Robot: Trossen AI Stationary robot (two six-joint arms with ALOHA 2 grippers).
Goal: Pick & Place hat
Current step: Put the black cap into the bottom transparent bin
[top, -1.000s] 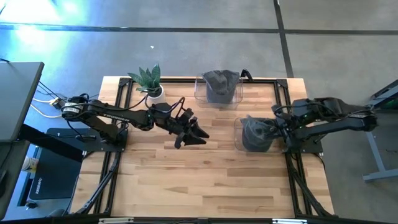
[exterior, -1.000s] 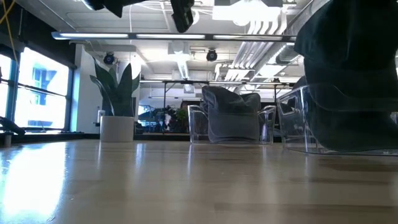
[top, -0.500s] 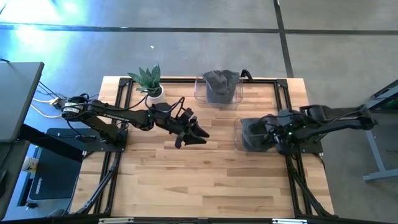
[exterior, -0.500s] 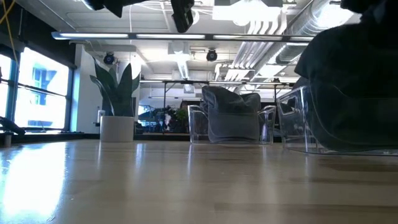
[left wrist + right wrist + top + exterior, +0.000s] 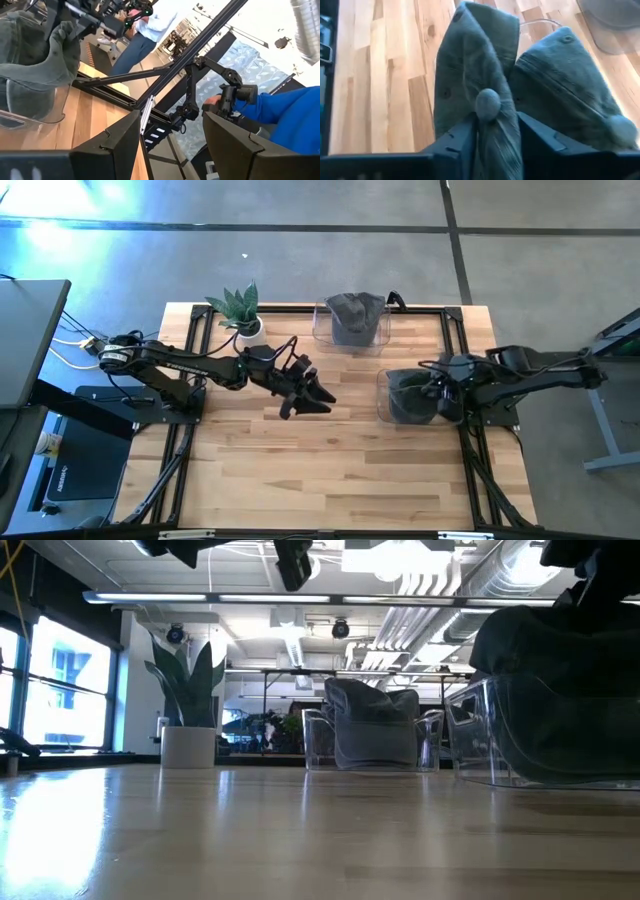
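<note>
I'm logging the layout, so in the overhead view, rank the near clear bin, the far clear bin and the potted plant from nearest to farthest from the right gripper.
From the right gripper:
1. Near clear bin, right under it at the table's right side, hats inside.
2. Far clear bin, at the back edge, middle.
3. Potted plant, back left.

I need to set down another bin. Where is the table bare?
Bare: the near half of the table, in front of the left gripper. Crowded: the far edge with the plant and far bin; the right bin under the right gripper.
</note>
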